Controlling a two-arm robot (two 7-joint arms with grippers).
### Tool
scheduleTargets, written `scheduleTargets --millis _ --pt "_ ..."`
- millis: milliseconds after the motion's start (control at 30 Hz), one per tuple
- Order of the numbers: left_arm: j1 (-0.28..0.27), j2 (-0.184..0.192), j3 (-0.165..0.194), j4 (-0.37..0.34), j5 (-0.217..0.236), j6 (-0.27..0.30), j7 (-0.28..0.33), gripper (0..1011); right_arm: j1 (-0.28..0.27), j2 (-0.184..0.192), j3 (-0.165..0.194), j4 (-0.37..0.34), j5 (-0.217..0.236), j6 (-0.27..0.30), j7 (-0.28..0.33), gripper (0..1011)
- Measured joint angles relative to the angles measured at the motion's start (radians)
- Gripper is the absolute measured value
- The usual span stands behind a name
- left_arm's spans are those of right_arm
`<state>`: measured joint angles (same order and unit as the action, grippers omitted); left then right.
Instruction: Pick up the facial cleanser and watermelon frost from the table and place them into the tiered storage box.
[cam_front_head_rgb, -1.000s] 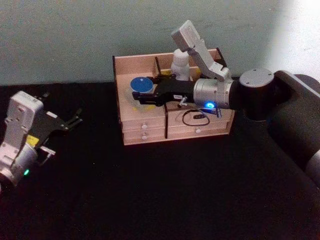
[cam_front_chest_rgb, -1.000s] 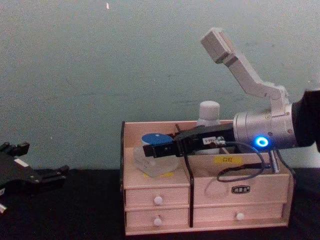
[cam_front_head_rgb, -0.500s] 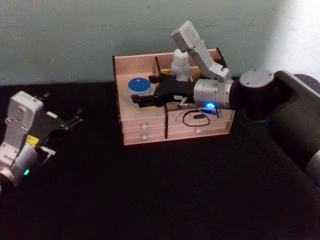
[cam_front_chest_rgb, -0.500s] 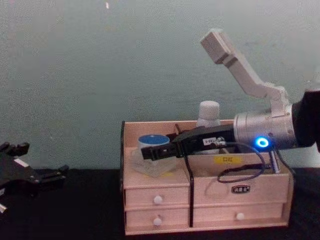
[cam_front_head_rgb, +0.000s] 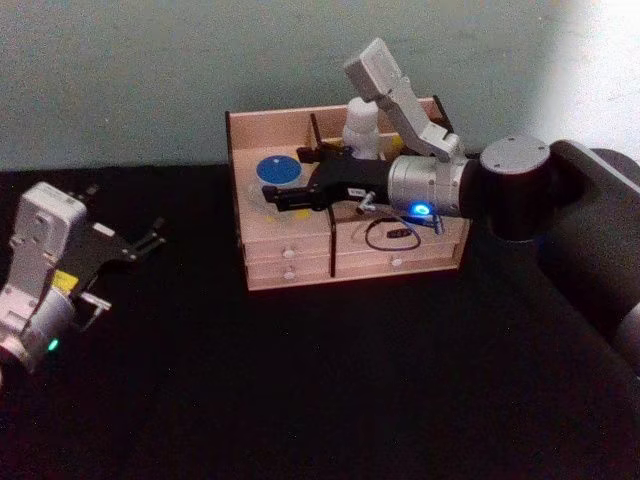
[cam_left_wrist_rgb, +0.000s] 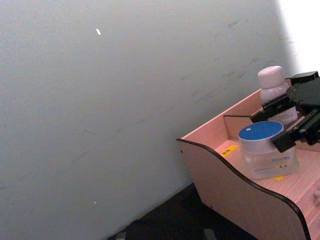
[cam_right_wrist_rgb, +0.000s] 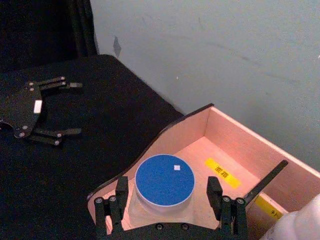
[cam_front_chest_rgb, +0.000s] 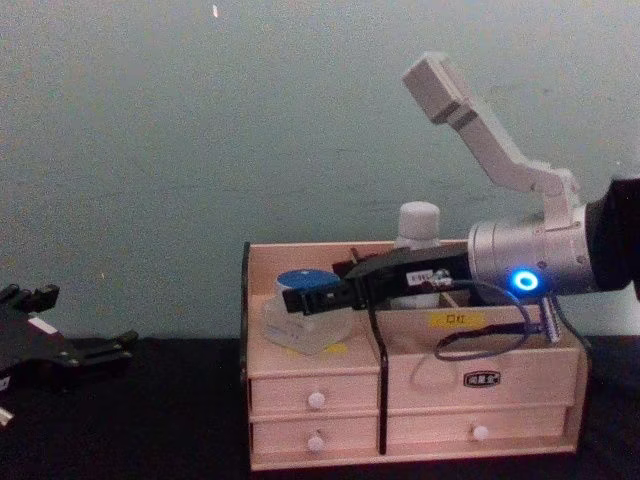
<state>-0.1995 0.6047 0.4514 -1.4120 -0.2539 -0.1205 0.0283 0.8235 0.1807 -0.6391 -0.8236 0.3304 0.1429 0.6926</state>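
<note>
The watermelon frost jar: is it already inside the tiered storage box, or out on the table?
Inside. The watermelon frost stands upright in the left compartment of the tiered storage box, between the open fingers of the right tool.

My right gripper (cam_front_head_rgb: 283, 193) is black, with slim fingers (cam_right_wrist_rgb: 121, 187) fixed by small silver screws, mounted on a silver cylindrical wrist carrying a glowing blue ring light, a looped black cable and a pale grey angular camera bracket. Behind the wrist my arm continues as a dark, rounded housing with a grey circular cap. My left gripper (cam_front_head_rgb: 148, 240) is likewise black, on a light grey blocky body bearing a yellow label and a small green light.
</note>
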Motion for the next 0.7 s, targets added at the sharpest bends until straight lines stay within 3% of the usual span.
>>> scheduleTargets --millis 267,400,567,700 --pt "0.0 0.0 0.0 0.0 0.0 0.0 0.0 1001 -0.048 0.039 0.028 -0.114 0.011 -0.01 -0.018 1002" --pt "0.0 0.0 0.0 0.0 0.0 0.0 0.0 1001 -0.102 0.09 0.052 -0.24 0.036 -0.003 -0.028 1002" --pt "0.0 0.0 0.0 0.0 0.0 0.0 0.0 1001 -0.152 0.139 0.067 -0.34 0.058 0.011 -0.036 1003" --pt "0.0 0.0 0.0 0.0 0.0 0.0 0.0 1002 -0.218 0.21 0.089 -0.452 0.089 0.04 -0.05 1002"
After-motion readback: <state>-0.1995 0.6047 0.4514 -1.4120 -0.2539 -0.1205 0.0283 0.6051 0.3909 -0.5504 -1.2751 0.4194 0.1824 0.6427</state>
